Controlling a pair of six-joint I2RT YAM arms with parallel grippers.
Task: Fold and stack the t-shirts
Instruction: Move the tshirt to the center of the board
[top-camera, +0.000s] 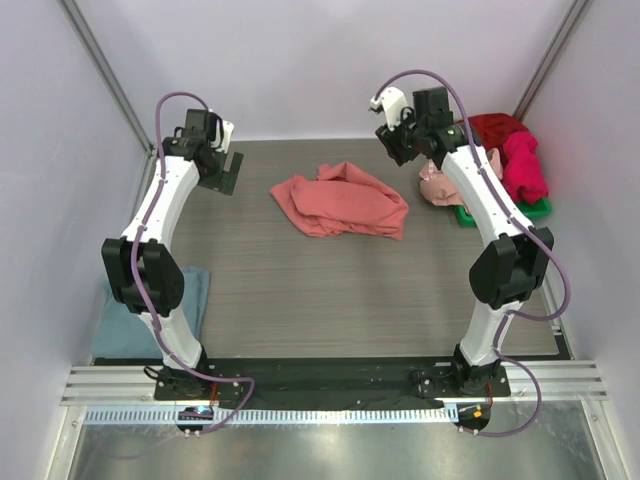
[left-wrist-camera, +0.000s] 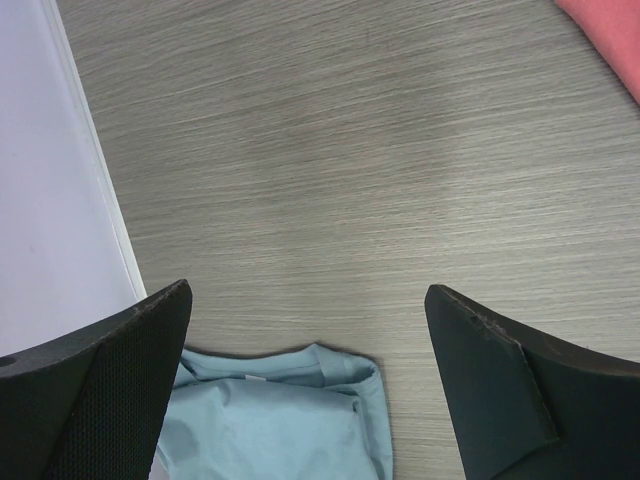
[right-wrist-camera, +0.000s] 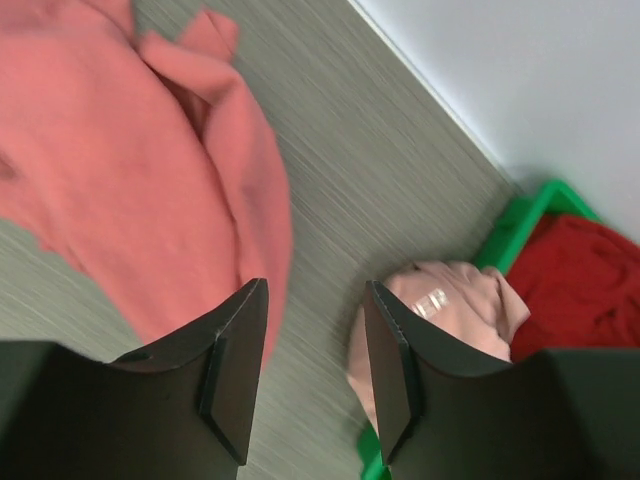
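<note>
We have only the grey-blue tee (top-camera: 120, 335) folded, near left. The salmon-red tee (top-camera: 342, 202) lies crumpled mid-way across the counter (top-camera: 330, 300); the pink tee (top-camera: 437, 185) and crimson tee (top-camera: 520, 165) wait far right. Our left hand (top-camera: 225, 170) gapes wide and our right hand (right-wrist-camera: 315, 290) is half open, both empty.

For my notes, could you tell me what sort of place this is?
Likely a robot lab test cell: white walls enclose a grey table, left arm and right arm bolted at its edge.

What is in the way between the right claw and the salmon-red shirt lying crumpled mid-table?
Nothing visible. The right gripper hangs open near the salmon-red t-shirt, with only bare table between them.
</note>
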